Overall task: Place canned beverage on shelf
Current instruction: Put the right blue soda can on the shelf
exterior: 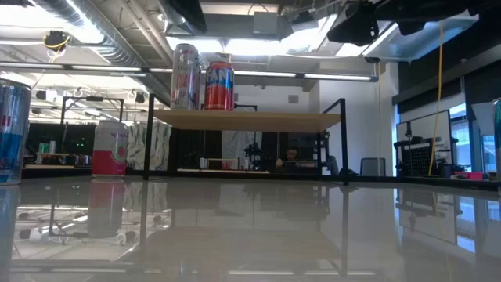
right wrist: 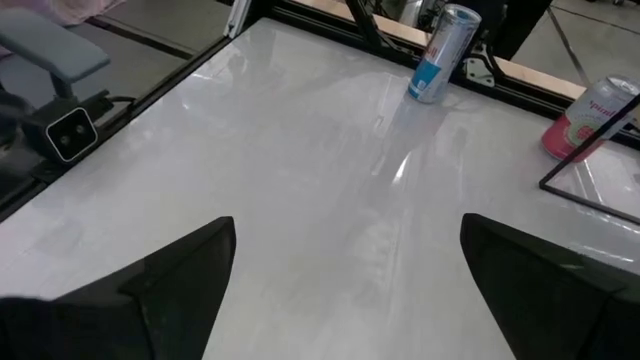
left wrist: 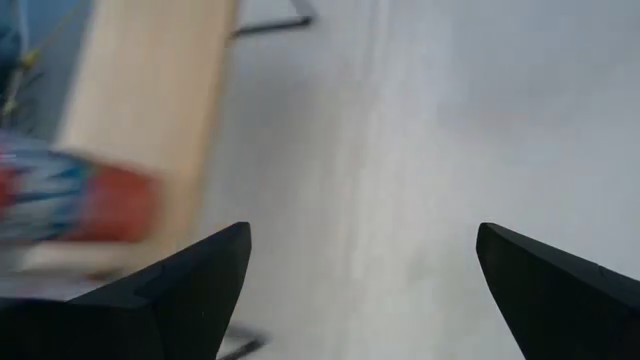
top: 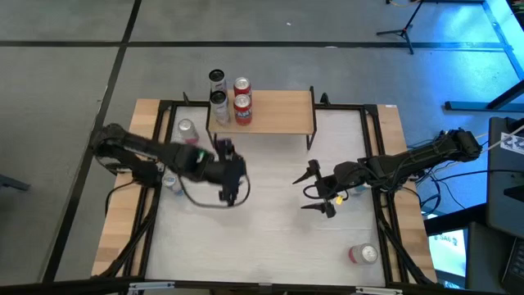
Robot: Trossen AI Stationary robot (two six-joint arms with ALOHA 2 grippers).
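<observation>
Nearest the front edge of the white table [top: 270,246], a red can [top: 363,255] stands upright at the right corner, well apart from everything else. Farther in, the right gripper [top: 315,190] hangs over the table's middle right with its jaws spread wide and nothing between them. The left gripper [top: 230,176] sits over the middle left, jaws also spread and empty, just in front of the shelf [top: 262,112]. To its left a pink can [top: 187,131] stands beside the shelf's left legs, and a slim blue-and-silver can [right wrist: 441,54] stands near the left arm. At the far edge the shelf's wooden board carries a red can [top: 242,106] and a silver can [top: 219,106] at its left end; two more cans show behind them there, while the rest of the board is bare.
</observation>
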